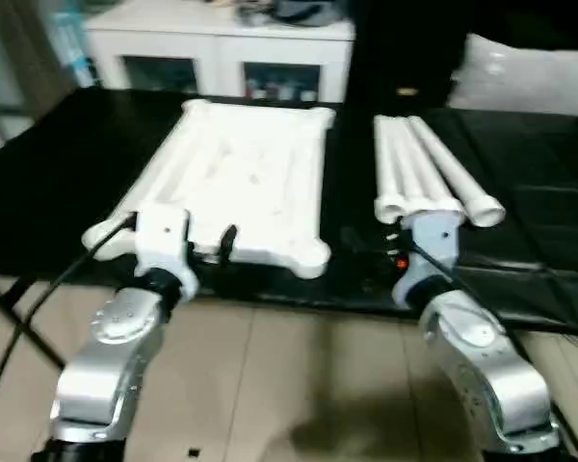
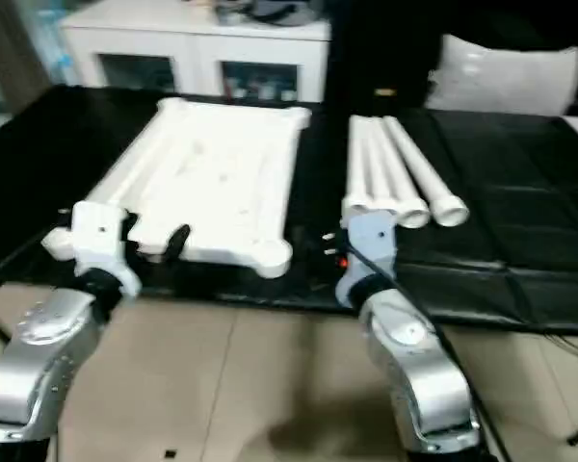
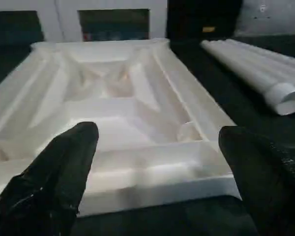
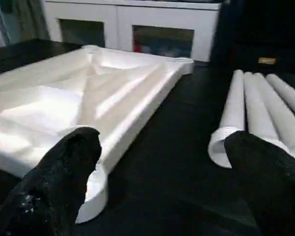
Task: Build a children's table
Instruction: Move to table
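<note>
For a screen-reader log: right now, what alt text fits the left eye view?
A white table top lies ribbed side up on a black work surface, four white legs bundled to its right. Both open grippers, left and right, sit at the near edge.

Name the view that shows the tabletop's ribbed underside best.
The left wrist view: the tabletop lies close ahead, ribs and a round socket plain. Both eye views show its whole outline from above, ribs faint. The right wrist view shows it at a slant, with one corner socket.

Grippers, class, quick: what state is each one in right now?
Left gripper: open, holding nothing, at the near edge of the tabletop.
Right gripper: open, holding nothing, near the legs.
</note>
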`<state>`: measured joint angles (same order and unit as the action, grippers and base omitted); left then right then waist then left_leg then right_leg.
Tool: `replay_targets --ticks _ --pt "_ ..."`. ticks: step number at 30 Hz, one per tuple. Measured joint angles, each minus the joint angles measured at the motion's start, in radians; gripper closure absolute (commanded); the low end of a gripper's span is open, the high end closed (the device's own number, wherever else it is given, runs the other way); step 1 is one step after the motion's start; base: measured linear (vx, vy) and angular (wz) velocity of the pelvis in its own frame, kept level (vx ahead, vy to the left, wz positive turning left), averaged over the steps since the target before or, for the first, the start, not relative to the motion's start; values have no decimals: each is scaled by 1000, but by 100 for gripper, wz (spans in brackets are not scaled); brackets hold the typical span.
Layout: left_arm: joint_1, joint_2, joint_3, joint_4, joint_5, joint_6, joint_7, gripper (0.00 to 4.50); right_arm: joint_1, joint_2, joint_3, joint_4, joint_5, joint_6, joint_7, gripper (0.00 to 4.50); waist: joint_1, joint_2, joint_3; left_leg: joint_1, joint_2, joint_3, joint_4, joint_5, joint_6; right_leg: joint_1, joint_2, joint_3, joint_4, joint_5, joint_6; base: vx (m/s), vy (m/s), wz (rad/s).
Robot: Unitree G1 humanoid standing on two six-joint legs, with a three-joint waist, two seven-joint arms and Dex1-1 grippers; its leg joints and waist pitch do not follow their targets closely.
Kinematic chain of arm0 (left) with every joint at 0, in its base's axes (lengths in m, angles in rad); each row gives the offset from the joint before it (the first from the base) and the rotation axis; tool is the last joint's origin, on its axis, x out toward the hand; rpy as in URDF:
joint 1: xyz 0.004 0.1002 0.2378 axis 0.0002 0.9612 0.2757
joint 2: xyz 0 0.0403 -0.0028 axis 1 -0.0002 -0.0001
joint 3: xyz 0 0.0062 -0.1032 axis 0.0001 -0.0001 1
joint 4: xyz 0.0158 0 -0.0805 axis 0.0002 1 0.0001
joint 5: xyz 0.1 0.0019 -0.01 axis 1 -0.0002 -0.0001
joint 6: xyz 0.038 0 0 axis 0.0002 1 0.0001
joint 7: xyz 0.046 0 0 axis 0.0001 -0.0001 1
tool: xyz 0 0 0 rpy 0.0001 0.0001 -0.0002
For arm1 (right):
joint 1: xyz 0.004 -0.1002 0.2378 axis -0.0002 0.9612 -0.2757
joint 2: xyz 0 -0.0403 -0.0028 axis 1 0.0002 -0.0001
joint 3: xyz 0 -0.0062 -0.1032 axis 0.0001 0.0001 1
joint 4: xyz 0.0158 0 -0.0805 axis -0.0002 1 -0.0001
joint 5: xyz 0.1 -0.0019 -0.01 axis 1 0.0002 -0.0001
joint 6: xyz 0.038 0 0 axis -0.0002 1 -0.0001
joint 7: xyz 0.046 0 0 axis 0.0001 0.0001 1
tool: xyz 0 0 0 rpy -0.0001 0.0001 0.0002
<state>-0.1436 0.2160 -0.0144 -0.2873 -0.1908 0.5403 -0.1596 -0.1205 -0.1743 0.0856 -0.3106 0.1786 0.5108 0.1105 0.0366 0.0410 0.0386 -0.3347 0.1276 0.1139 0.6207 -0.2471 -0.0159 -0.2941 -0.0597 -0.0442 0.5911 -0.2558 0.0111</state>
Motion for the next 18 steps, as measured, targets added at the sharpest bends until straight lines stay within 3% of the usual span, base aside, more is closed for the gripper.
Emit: replay_targets --ticks 4,6,7,8,9,10,12,13,15,16,17,18 --pt "1 0 8 0 0 0 0 12 0 6 13 0 -10 0 7 0 0 1 -1 4 -1 -2 -9 -7 2 -2 0 -5 -11 -5 -7 95 1 1" --pt "1 0 16 3 1 -1 0 12 -1 5 21 0 -14 0 6 0 -8 0 -2 12 -5 -4 -11 -13 5 -10 -4 -9 7 -21 -36 92 -7 5" --pt "-1 -1 16 6 1 -2 -1 12 -1 3 20 0 -15 0 5 0 -9 -2 -3 14 -8 -3 -10 -16 9 -3 -8 -8 13 -28 -29 83 -17 3" --pt "-5 -6 13 9 1 -3 -1 12 -1 -1 18 0 -17 0 4 0 -4 -4 -2 10 -11 -1 -8 -20 16 0 -9 -5 13 -31 -18 54 -17 5" --pt "-13 -12 4 11 1 -4 -1 12 -1 -5 13 0 -19 1 4 0 2 -2 -3 -4 -10 0 6 -30 42 1 -5 -3 10 -33 -2 54 -17 5" --pt "-18 -17 -4 11 0 -5 -2 12 -1 -5 7 0 -20 2 4 0 9 0 -5 -9 -5 -2 16 -36 52 1 0 -3 7 -34 -1 0 0 0" --pt "-20 -21 -7 12 1 -7 -2 12 -1 -7 -1 -1 -21 2 6 0 15 4 -9 -13 1 -9 18 -40 43 0 4 -12 4 -37 -2 64 -20 2" --pt "-19 -20 -5 17 1 -7 -2 12 -1 -4 3 -1 -22 2 7 0 9 5 -10 -3 0 -14 14 -39 20 -6 2 -18 14 -40 -11 123 -44 5" --pt "-14 -9 0 31 2 -7 -2 12 -4 6 21 -2 -22 2 9 0 -11 -3 -11 13 -14 -19 16 -45 9 -51 -17 -15 106 -54 -26 123 -48 8" --pt "-15 -8 0 30 3 -7 -3 12 -4 5 22 -2 -23 2 9 0 -15 -8 -11 20 -18 -17 17 -48 6 -73 -20 -8 123 -55 -23 0 0 0" --pt "-18 -8 0 27 4 -9 -4 12 -4 0 20 -2 -24 2 9 0 -15 -29 -10 25 -35 -11 20 -52 5 -83 -31 16 90 -27 8 23 -86 16" --pt "-17 -18 -1 29 8 -10 -4 12 0 -7 17 -1 -25 2 8 0 -8 -34 -8 21 -37 -11 28 -62 23 -73 -24 22 97 -38 4 23 -86 16"
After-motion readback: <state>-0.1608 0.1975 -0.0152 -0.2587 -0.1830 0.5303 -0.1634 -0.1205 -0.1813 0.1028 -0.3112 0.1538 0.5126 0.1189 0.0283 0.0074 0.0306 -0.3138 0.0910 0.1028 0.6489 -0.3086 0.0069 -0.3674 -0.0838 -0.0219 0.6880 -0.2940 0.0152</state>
